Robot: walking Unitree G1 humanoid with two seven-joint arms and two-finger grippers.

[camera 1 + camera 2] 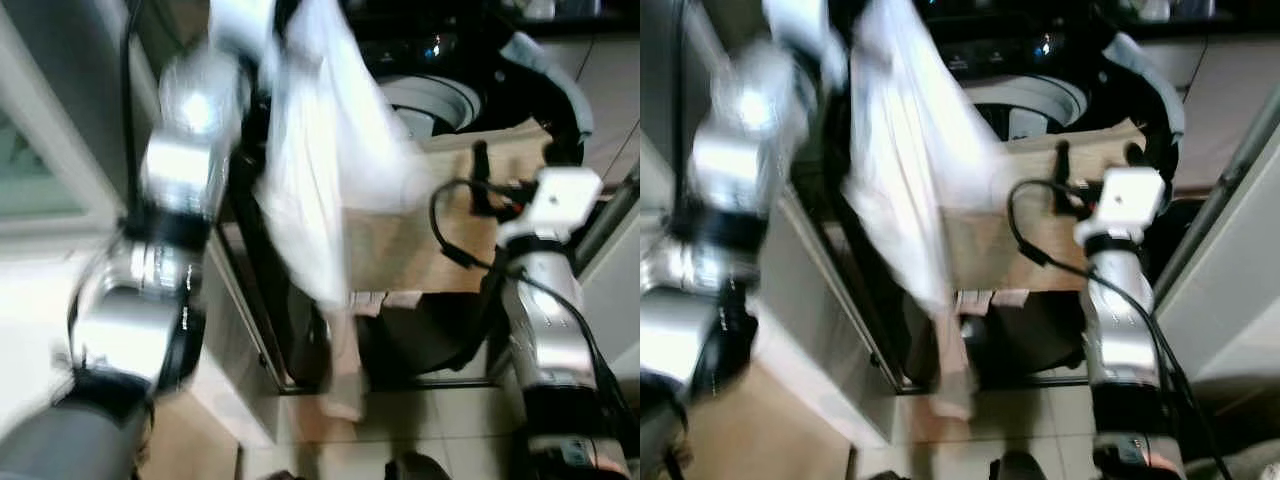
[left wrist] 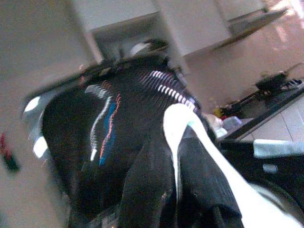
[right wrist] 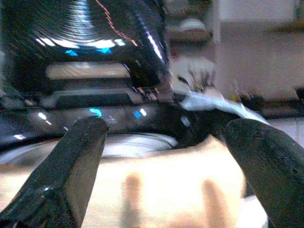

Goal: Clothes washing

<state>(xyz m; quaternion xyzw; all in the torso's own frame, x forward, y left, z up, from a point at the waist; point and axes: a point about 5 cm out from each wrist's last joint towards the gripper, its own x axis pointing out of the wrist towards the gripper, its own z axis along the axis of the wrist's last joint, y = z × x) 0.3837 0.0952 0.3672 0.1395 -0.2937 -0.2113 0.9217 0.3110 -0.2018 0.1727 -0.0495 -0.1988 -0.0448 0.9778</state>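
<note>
We are standing over a top-loading washing machine (image 1: 440,95), its dark lid raised at the far side and its round drum opening showing pale below the lit control panel. Our left arm is raised on the left of the scene, and the left pincer (image 2: 178,190) is clamped on a white garment (image 1: 320,170); in the left wrist view the white cloth is running up between the two black fingers (image 2: 142,190), which are pressing together on it. The garment is hanging in a long blurred fold from high on the left, down in front of the near-left edge of the machine, with its lower end trailing toward the floor (image 1: 440,430).

Our right arm is reaching forward on the right. The right pincer (image 3: 166,142) is holding its fingers well apart, with nothing between them, and is hovering just over a tan cloth (image 1: 440,220) that is lying draped across the near rim of the machine. The drum opening is lying just beyond that cloth.
</note>
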